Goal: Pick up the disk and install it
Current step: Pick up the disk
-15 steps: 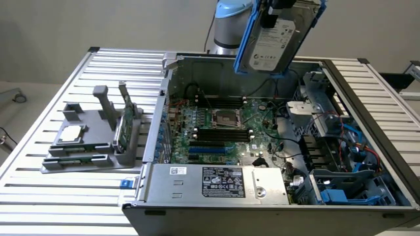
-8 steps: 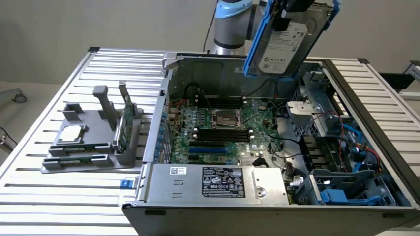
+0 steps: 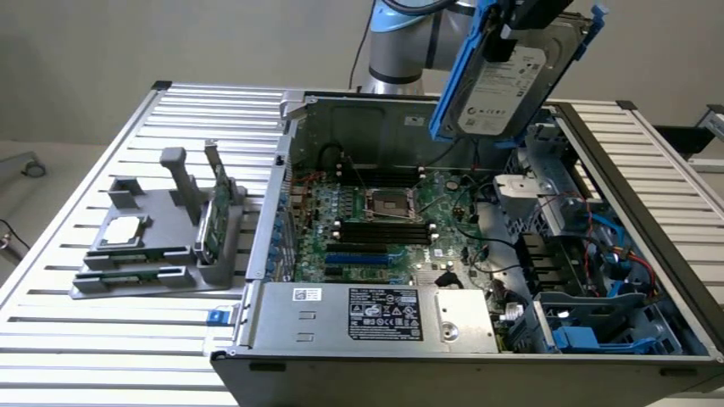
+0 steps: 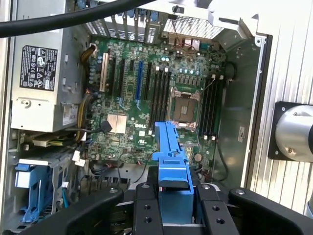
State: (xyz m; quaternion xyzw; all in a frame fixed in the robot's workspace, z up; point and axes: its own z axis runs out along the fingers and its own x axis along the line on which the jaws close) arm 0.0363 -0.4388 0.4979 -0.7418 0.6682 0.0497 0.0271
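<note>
The disk (image 3: 506, 89) is up in the air, over the far side of the open computer case (image 3: 362, 123). It touches nothing below it. It hangs tilted, with its white label facing out and its blue frame along the edges.

The gripper (image 3: 530, 19) holds the disk from the top. In the wrist view the two black fingers (image 4: 146, 208) are closed in on the blue frame, one on each side, open only as wide as the frame.

Inside the case lies the green board (image 3: 385, 229) with its black slots. A grey power box (image 3: 374, 309) sits along the near edge. A blue plastic bay (image 3: 582, 335) sits in the near corner on the exterior view's right.

The case stands on a table (image 3: 136, 339) made of silver slats. Beside the case, toward the exterior view's left edge of the table, is a grey holder (image 3: 147, 254). A small square chip (image 3: 122, 231) lies flat in it, and a thin green stick (image 3: 213, 216) stands on its edge in it.
</note>
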